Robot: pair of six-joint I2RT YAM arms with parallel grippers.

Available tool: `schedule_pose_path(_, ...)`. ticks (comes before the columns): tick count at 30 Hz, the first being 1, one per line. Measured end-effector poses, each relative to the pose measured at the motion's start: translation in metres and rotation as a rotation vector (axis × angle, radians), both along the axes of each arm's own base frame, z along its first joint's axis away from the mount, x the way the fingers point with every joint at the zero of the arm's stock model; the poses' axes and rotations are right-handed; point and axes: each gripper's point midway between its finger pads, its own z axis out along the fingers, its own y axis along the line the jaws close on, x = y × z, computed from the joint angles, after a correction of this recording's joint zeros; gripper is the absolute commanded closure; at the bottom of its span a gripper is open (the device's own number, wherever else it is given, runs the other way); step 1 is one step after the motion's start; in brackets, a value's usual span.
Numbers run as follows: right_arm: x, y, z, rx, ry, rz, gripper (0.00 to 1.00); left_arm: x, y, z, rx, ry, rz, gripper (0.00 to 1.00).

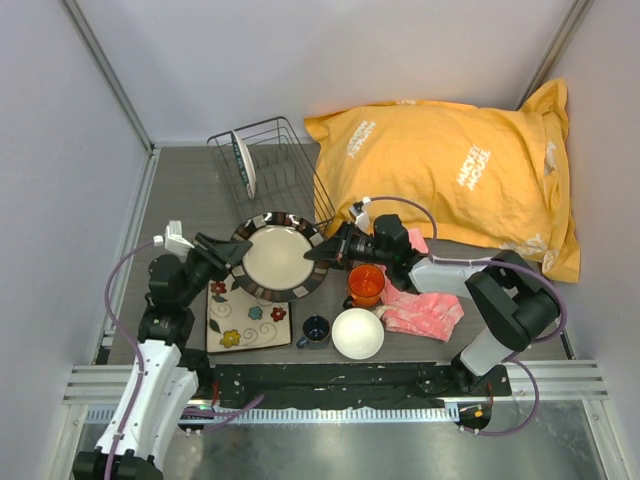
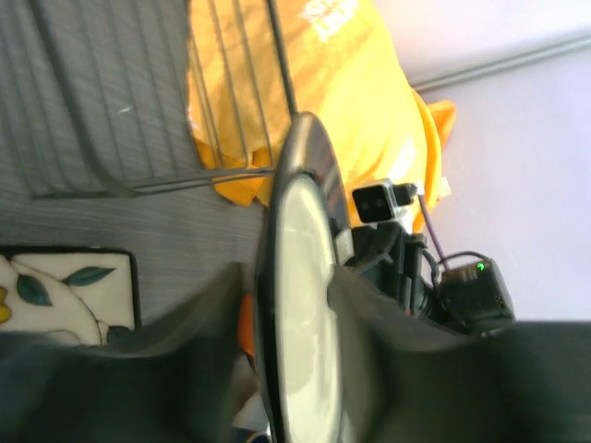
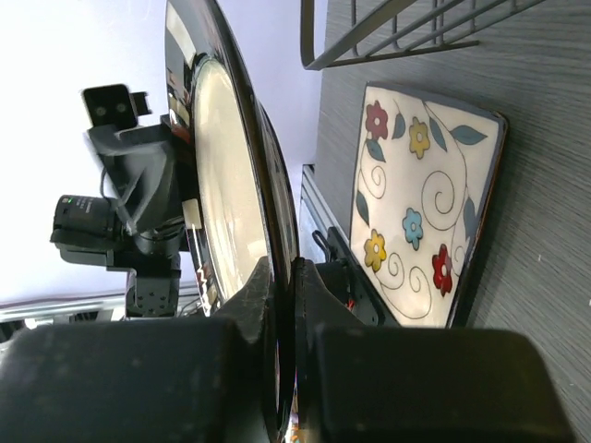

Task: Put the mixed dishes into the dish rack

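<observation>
A cream-centred plate with a dark patterned rim is held above the table by my right gripper. My left gripper is opening at its left rim, my right gripper is shut on its right rim. It shows edge-on in the left wrist view and the right wrist view. The dish rack stands behind it with one white plate upright inside. The square flowered tray, small dark-blue cup, white bowl and orange mug sit on the table.
A big yellow bag lies at the back right, touching the rack's right side. A pink cloth lies right of the mug, under my right arm. Grey walls close in the left and right sides.
</observation>
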Motion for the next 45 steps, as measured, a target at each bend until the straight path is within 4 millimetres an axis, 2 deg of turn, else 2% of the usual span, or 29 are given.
schedule_pose_path(2, 0.0, 0.0, 0.001, 0.001, 0.001, 0.0, 0.99, -0.005, -0.002, 0.012, -0.015, -0.032, -0.015, 0.14)
schedule_pose_path(3, 0.001, 0.0, 0.0, -0.004, 0.002, 0.0, 0.99, -0.007, -0.003, 0.018, -0.021, -0.049, -0.021, 0.01)
schedule_pose_path(5, 0.002, 0.001, -0.001, -0.033, -0.012, 0.003, 0.99, -0.012, -0.003, 0.026, -0.021, -0.073, -0.021, 0.0)
schedule_pose_path(7, 0.007, 0.002, 0.004, -0.079, -0.04, 0.012, 0.99, -0.015, -0.001, 0.027, -0.015, -0.071, -0.013, 0.0)
schedule_pose_path(11, 0.028, 0.008, 0.032, -0.182, -0.173, 0.004, 0.99, -0.022, 0.005, 0.031, 0.013, -0.06, 0.016, 0.0)
schedule_pose_path(13, 0.046, 0.007, 0.051, -0.218, -0.247, -0.034, 0.99, -0.025, 0.008, 0.037, 0.033, -0.059, 0.029, 0.0)
schedule_pose_path(18, 0.09, -0.013, 0.081, -0.324, -0.365, -0.165, 0.99, -0.031, 0.013, 0.049, 0.071, -0.075, 0.051, 0.0)
schedule_pose_path(24, 0.131, -0.038, 0.109, -0.47, -0.468, -0.303, 0.99, -0.034, 0.017, 0.032, 0.106, -0.009, 0.065, 0.0)
schedule_pose_path(30, 0.171, -0.041, 0.126, -0.632, -0.574, -0.391, 0.99, -0.038, 0.02, 0.027, 0.129, 0.007, 0.073, 0.0)
schedule_pose_path(33, 0.195, -0.042, 0.127, -0.722, -0.618, -0.437, 0.99, -0.04, 0.021, 0.024, 0.137, 0.019, 0.072, 0.0)
schedule_pose_path(38, 0.217, -0.047, 0.127, -0.861, -0.677, -0.49, 0.99, -0.041, 0.022, 0.024, 0.146, 0.026, 0.072, 0.0)
schedule_pose_path(42, 0.227, -0.035, 0.135, -0.953, -0.763, -0.499, 0.99, -0.041, 0.022, 0.026, 0.156, 0.016, 0.07, 0.0)
schedule_pose_path(45, 0.224, -0.008, 0.146, -1.025, -0.861, -0.502, 0.99, -0.041, 0.022, 0.025, 0.16, 0.022, 0.066, 0.0)
